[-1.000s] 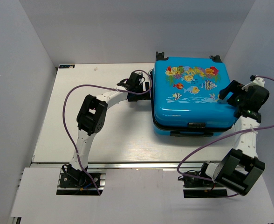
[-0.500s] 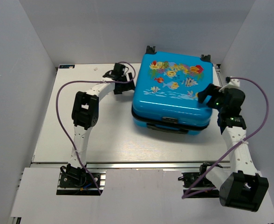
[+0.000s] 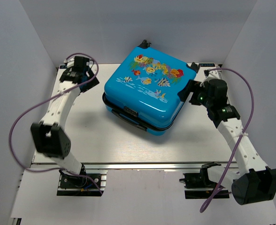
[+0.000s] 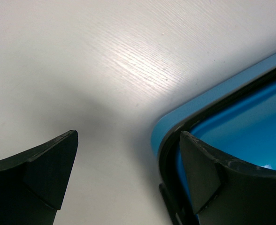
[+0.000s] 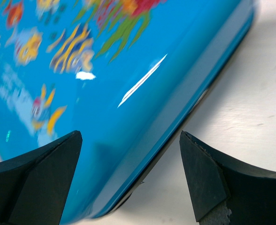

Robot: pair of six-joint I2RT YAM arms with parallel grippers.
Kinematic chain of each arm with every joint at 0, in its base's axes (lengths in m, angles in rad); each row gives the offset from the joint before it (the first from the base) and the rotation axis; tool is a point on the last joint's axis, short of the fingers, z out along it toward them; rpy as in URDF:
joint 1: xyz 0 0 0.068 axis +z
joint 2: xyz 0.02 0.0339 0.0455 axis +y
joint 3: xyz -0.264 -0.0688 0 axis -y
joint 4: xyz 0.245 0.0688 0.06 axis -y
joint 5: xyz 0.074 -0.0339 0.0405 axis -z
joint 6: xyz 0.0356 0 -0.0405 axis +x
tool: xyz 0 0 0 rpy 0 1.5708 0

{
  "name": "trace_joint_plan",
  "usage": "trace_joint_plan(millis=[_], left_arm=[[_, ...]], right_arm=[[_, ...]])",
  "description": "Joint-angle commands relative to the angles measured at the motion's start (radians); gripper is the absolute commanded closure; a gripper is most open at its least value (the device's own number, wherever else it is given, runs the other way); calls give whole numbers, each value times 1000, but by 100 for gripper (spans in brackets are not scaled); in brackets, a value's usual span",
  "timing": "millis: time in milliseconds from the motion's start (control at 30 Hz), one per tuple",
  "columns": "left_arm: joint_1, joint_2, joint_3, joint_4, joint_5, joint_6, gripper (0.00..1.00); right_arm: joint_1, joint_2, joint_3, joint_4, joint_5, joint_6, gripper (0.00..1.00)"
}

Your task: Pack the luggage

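Note:
The luggage (image 3: 142, 93), a closed bright-blue suitcase with a fish print on its lid, lies flat and skewed on the middle of the table. My left gripper (image 3: 88, 83) is open and empty at the back left, a little apart from the suitcase's left corner. In the left wrist view that gripper (image 4: 128, 136) is over bare table, with the suitcase's corner (image 4: 250, 117) behind its right finger. My right gripper (image 3: 188, 91) is open at the suitcase's right corner. In the right wrist view it (image 5: 128, 136) straddles the lid's edge (image 5: 105, 70).
The white table (image 3: 81, 136) is boxed in by grey walls on the left, back and right. The suitcase's wheels (image 3: 143, 43) point toward the back wall. Its handle (image 3: 128, 113) faces front left. Purple cables loop off both arms.
The suitcase has slid left and turned clockwise. My right gripper moved left along with its right corner. My left arm swung away to the back left corner of the table.

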Motion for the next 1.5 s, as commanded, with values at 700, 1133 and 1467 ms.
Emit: trace_joint_plan(millis=[700, 1133, 1467], left_arm=[[-14, -357, -814, 382, 348, -87, 2], [-5, 161, -388, 444, 346, -30, 2], [-14, 424, 45, 341, 420, 90, 2]], right_arm=[[-245, 1184, 1368, -205, 67, -208, 11], [-223, 1068, 926, -172, -441, -576, 11], [-130, 442, 22, 77, -482, -389, 12]])
